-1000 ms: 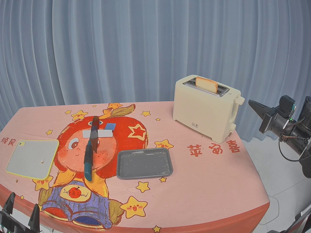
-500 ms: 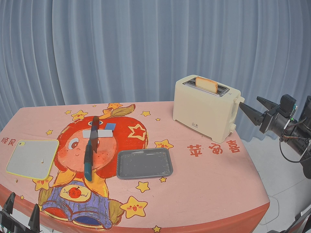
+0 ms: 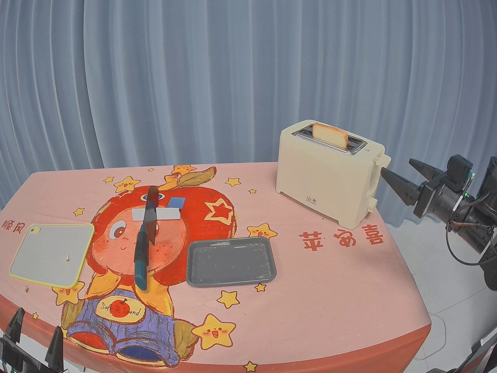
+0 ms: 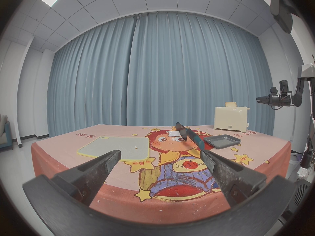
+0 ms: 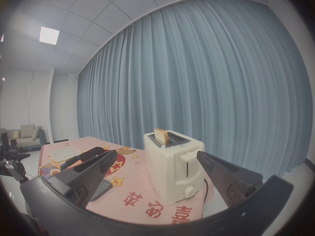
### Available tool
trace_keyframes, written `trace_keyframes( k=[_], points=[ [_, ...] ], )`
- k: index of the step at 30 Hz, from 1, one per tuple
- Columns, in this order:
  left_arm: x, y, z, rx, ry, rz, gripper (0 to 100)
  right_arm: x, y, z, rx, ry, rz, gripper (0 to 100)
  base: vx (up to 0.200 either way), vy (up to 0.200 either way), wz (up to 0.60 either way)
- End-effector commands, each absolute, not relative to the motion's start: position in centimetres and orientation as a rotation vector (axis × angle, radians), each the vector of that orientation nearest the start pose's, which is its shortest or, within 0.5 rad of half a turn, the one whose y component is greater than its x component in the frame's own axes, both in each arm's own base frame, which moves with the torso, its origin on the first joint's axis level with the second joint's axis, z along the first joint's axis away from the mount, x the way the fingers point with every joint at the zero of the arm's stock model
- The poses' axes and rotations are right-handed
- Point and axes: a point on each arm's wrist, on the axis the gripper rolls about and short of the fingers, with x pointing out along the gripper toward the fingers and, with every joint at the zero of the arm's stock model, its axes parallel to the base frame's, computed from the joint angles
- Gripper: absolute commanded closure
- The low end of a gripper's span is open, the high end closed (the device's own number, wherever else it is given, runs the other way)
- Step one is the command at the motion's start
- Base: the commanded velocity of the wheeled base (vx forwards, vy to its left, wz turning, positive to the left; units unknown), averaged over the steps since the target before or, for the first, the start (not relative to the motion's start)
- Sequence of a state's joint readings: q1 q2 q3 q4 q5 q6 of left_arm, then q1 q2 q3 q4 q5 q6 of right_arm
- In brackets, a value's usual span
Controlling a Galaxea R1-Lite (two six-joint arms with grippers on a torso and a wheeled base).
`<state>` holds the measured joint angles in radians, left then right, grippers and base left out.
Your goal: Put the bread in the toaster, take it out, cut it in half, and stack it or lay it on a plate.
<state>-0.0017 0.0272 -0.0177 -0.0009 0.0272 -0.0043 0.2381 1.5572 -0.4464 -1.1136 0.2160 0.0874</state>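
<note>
While bread (image 3: 330, 135) stands in toaster (image 3: 326, 182) bearing small dark logo (image 3: 311, 200), right jaws apart near lever (image 3: 383, 160); left jaws apart.

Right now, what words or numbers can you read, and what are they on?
On the toaster front: a small dark mark, too small to read.
On the tablecloth by the toaster: three big red characters, upright in the head view; I cannot read them surely.
At the tablecloth's left edge: smaller red signs, too unclear.
On the drawn apple badge: curly writing, "Safe & Sound".
Numbers: none.
</note>
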Motion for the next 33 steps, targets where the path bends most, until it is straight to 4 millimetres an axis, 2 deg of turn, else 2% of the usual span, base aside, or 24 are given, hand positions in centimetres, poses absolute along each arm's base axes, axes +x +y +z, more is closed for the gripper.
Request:
trace_keyframes(
  k=[1, 6, 9, 19, 26, 33],
  points=[
    [-2.1, 0.1, 7.6, -0.004, 0.028, 0.026, 0, 22.7, 6.9, 17.3, 0.087, 0.039, 0.493, 0, 0.000, 0.000, 0.00],
    [-2.1, 0.1, 7.6, -0.004, 0.028, 0.026, 0, 24.0, 7.3, 17.9, 0.078, 0.035, 0.493, 0, 0.000, 0.000, 0.00],
    [-2.1, 0.1, 7.6, -0.004, 0.028, 0.026, 0, 25.2, 7.5, 18.7, 0.057, 0.091, 0.499, 0, 0.000, 0.000, 0.00],
    [-2.1, 0.1, 7.6, -0.004, 0.028, 0.026, 0, 29.4, 8.5, 21.8, 0.019, 0.086, 0.507, 0, 0.000, 0.000, 0.00],
    [-2.1, 0.1, 7.6, -0.004, 0.028, 0.026, 0, 32.2, 8.6, 22.1, -0.053, 0.105, 0.493, 0, 0.000, 0.000, 0.00],
    [-2.1, 0.1, 7.6, -0.004, 0.026, 0.026, 0, 34.6, 9.1, 20.9, -0.118, 0.114, 0.500, 0, 0.000, 0.000, 0.00]
  ],
)
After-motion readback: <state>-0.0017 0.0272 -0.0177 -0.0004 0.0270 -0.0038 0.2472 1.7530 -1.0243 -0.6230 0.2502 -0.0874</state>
